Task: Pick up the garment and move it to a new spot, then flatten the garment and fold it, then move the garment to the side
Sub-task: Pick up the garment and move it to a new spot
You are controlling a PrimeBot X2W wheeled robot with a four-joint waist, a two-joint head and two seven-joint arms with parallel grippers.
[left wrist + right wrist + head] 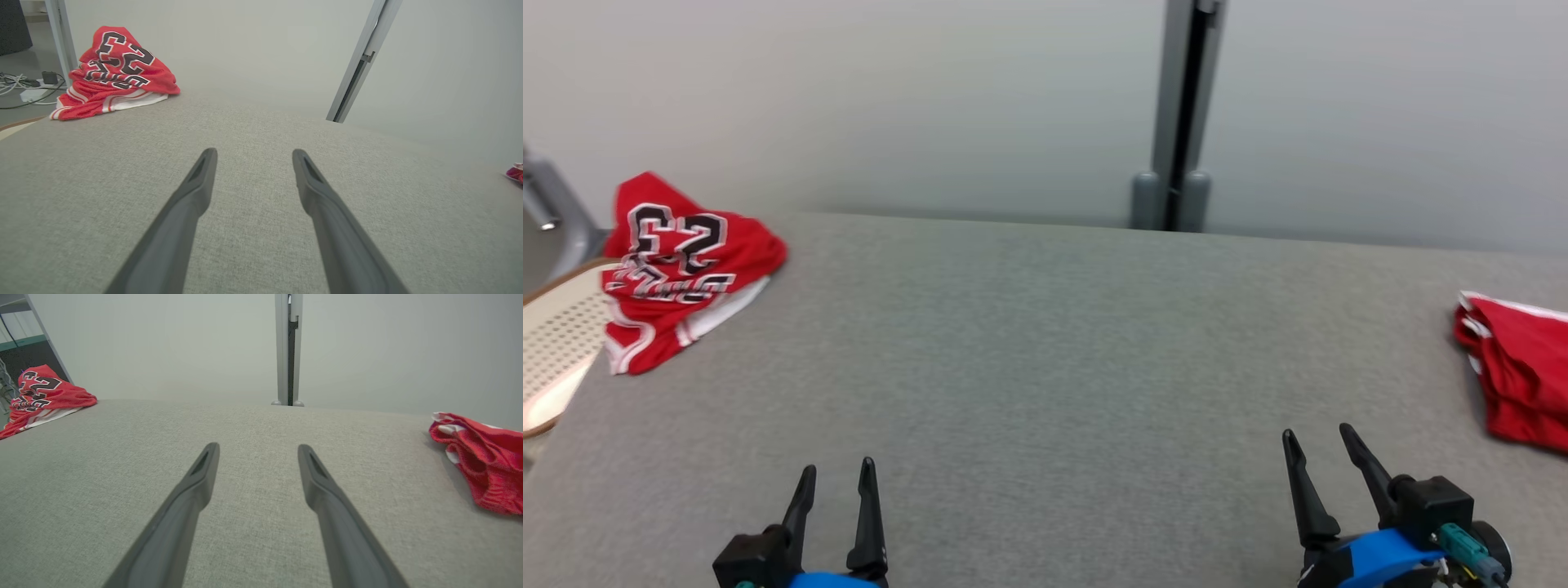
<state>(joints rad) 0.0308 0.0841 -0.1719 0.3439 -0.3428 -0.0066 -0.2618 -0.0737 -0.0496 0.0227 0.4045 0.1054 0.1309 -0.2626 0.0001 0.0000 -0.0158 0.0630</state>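
At the near edge of the worktop [1045, 343], you have both grippers moving low over bare grey fabric, fingers pointing toward the far edge. Your left gripper [838, 467] is toward the near left corner with its two dark fingers spread wide and nothing between them; its own wrist camera confirms the gap [253, 152], with cloth-covered surface showing through. Your right gripper [1316, 431] is toward the near right corner, equally wide and equally empty [257, 446].

You will find a red jersey [682, 261] heaped at the far left corner, black-and-white numerals facing up, white trim showing along its lower folds, one end hanging past the left edge. It is well apart from both grippers [116, 69] [41, 394]. A second red garment [1523, 367] lies crumpled against the right edge, white piping visible, nearer your right gripper but not touching it [482, 465].

Beyond the left edge you can see a pale perforated basket [556, 335] with a brown rim. A grey post [1180, 122] stands behind the far edge against the plain wall.
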